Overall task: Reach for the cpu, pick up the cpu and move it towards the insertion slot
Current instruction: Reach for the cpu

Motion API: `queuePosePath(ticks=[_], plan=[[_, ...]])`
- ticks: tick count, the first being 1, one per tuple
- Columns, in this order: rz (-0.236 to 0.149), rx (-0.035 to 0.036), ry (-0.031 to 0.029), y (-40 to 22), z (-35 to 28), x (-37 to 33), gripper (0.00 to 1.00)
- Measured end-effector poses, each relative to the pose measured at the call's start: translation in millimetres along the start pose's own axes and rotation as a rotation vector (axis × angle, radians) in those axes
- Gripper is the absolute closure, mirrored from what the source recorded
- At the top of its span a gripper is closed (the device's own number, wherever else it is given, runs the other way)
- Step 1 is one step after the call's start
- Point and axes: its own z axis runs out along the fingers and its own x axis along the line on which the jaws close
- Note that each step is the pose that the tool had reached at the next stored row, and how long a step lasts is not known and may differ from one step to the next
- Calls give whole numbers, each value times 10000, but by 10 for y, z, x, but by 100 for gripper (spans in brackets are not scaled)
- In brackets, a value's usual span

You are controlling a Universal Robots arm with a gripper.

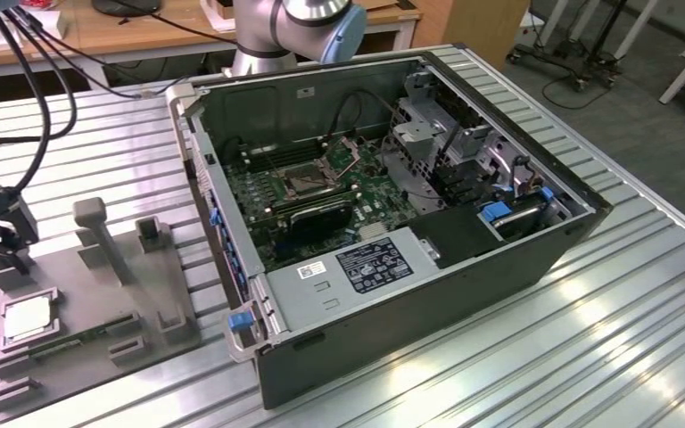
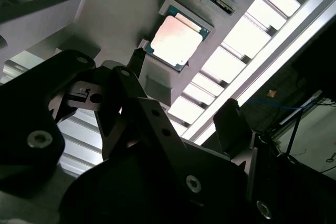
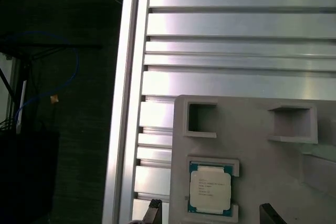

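Judged as the reach, with nothing lifted yet. See the chip (image 3: 210, 188) lying flat, pale metal face up, in its square recess by the tray's (image 1: 90, 308) edge on the exterior view's left (not to be confused with the green memory stick (image 1: 71, 343) slotted near it). Note the tray resting on the slatted counter (image 1: 581, 339), beside the open computer case (image 1: 438, 294), toward the counter's edge on the exterior view's left. Find the fingers (image 3: 154, 209) released, spread wider than the chip and gripping nothing, poised above the tray with the chip framed between them in the first wrist view. Cannot tell how high above.

To do this step well, probably:
- Centre over the chip before going any lower.
- Keep the fingers square to two opposite sides, never across a corner.
- Hold them wide enough to clear the low recess walls crowding the chip's corners.
- Come down straight rather than slanting, so as not to nudge the chip askew or clip the tray's upright posts (image 1: 95, 234) close by.
- Aim to meet only the thin edges, and gently.

Note the socket (image 1: 307, 183), silver-framed amid the green board inside the case, well apart from the tray.
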Motion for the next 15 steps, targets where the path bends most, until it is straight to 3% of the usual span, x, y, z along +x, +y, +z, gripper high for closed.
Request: queuePosePath(ticks=[15], plan=[[0, 1, 1, -12, 232, 0, 20]])
